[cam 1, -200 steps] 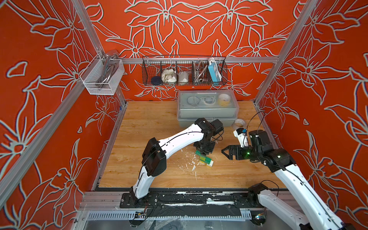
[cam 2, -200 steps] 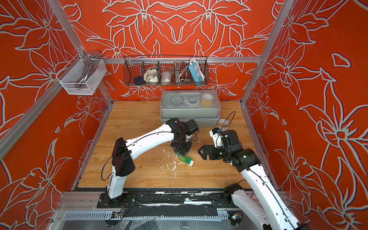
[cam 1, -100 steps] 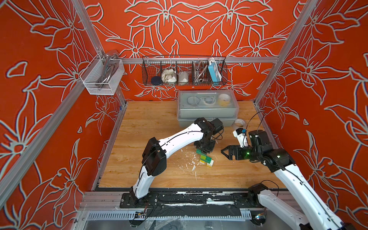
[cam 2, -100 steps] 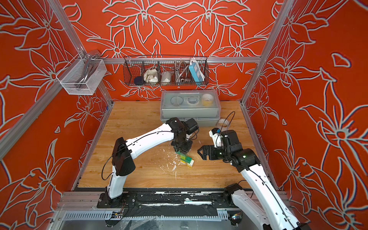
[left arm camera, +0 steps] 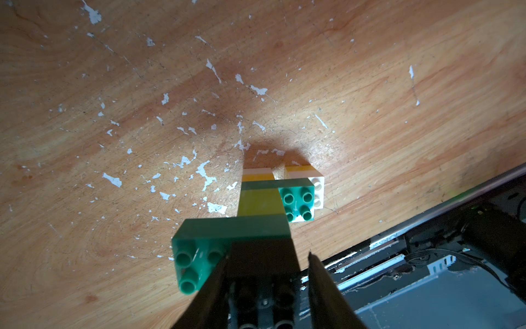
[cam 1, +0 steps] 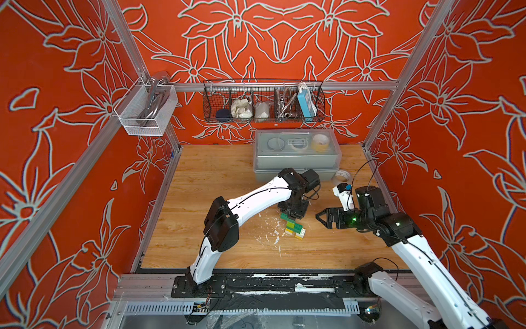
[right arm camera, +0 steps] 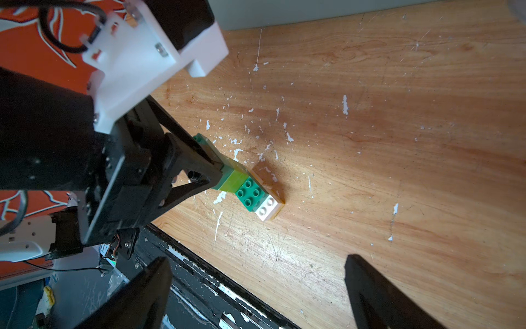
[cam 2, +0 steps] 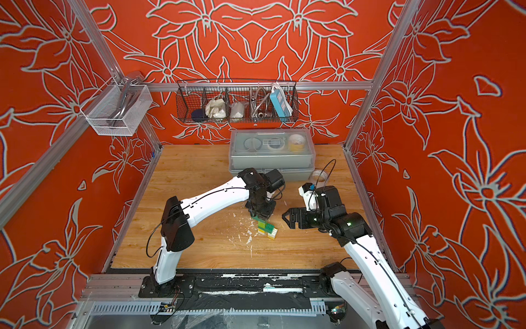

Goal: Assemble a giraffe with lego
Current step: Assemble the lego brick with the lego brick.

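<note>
The giraffe (cam 1: 292,226) stands upright on the wooden surface (cam 1: 227,182). My left gripper (right arm camera: 217,174) sits directly above it, because the top is the only place where a brick can be pressed on without pushing so slender a figure over. My left jaws bracket the black cap (left arm camera: 260,247), which rests on the dark green head (left arm camera: 196,253). They are a little apart, not clamped: the left wrist view shows a sliver of gap between one finger (left arm camera: 318,273) and the cap's side, while the other finger lies against it or very nearly.

I judge the cap seated, with every colour in place below it: lime neck (left arm camera: 260,202), dark green body (left arm camera: 299,200), yellow and white legs (left arm camera: 303,171). The rear leg's white brick (left arm camera: 318,189) pokes out past the body's end with two studs bare, so that foot is offset, though it looks stable enough.

My right gripper (cam 1: 320,218) hangs near the figure on its tail side, apart from it, jaws spread wide and empty. I hold it there as a guard, close enough to steady the body if the figure tips and far enough not to knock it.

The build looks finished. What remains, I think, is to lift the left gripper straight up, since any sideways drag on the cap could topple such a tall, narrow stack.
</note>
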You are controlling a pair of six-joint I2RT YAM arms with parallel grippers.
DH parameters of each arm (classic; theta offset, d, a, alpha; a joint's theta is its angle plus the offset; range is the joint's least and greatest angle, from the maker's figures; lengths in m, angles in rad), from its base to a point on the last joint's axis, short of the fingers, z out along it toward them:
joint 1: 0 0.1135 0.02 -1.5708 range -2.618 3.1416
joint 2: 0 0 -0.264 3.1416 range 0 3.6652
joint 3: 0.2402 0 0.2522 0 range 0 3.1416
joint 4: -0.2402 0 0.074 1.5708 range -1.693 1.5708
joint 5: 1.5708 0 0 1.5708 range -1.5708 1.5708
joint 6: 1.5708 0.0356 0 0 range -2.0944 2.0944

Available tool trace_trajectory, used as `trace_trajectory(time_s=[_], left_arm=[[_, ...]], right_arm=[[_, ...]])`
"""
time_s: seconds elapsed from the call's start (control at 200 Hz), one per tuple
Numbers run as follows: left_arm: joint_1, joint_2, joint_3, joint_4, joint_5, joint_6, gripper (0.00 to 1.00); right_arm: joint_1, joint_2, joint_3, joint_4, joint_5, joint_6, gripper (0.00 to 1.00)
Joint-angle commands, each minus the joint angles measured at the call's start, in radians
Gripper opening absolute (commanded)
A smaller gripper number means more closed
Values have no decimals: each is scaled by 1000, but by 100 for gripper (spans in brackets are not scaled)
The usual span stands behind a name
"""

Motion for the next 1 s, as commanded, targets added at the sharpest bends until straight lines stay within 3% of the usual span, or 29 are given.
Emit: trace_trajectory(time_s=[0.0,0.996], left_arm=[[-17,14,-24,-48,5,-11,44],[-33,-61,22,-65,-29,-38,50]], right_arm=[[-7,-12,-13,3,-11,-5,100],[-7,-16,-17,3,-15,0,100]])
